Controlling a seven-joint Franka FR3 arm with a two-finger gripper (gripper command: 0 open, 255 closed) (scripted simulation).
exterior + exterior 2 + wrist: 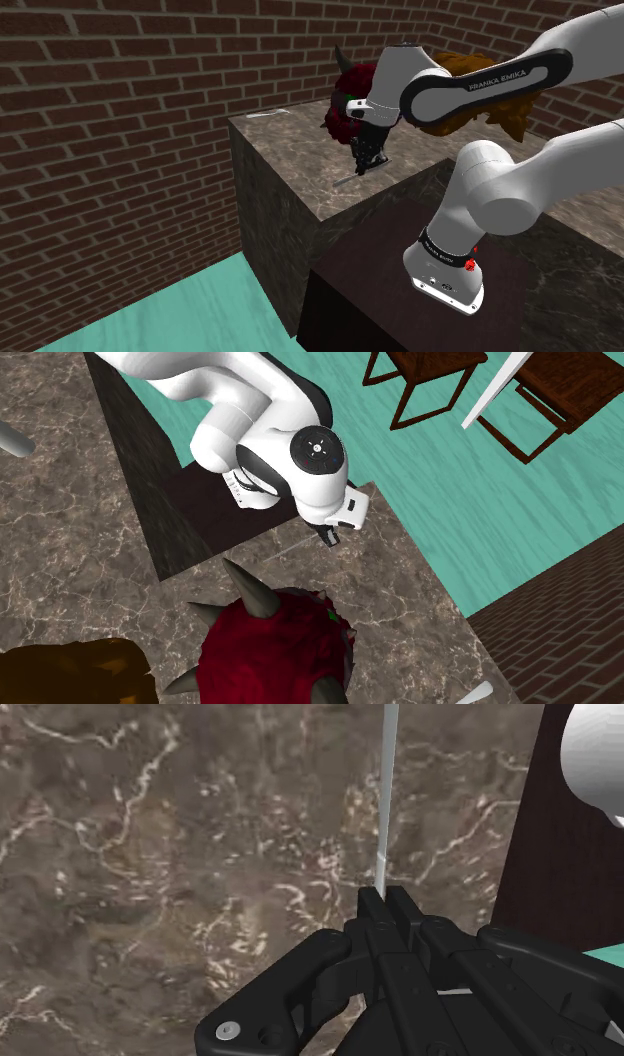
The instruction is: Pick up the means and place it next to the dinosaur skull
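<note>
The tool (387, 896) hangs low over the brown marbled worktop (300, 150), near the edge closest to the dark stand (370, 290). Its two black fingers (372, 909) are pressed almost together, and a thin pale rod (388, 794) comes out from between their tips, and it looks clamped near its middle. From the shoulder view the rod (347, 181) slants down from the tool toward the stone, as far as I can see.

The rod looks very light and stiff, and so slim that it could pivot or slide between the pads. With the grip near the middle, the free ends may droop or swing. A hold there would probably carry it more steadily than one at the end.

Further along the worktop sit a dark red lump with grey spikes (275, 647) and, beside it, a brown lump (480, 90). I cannot tell which one is the skull.
</note>
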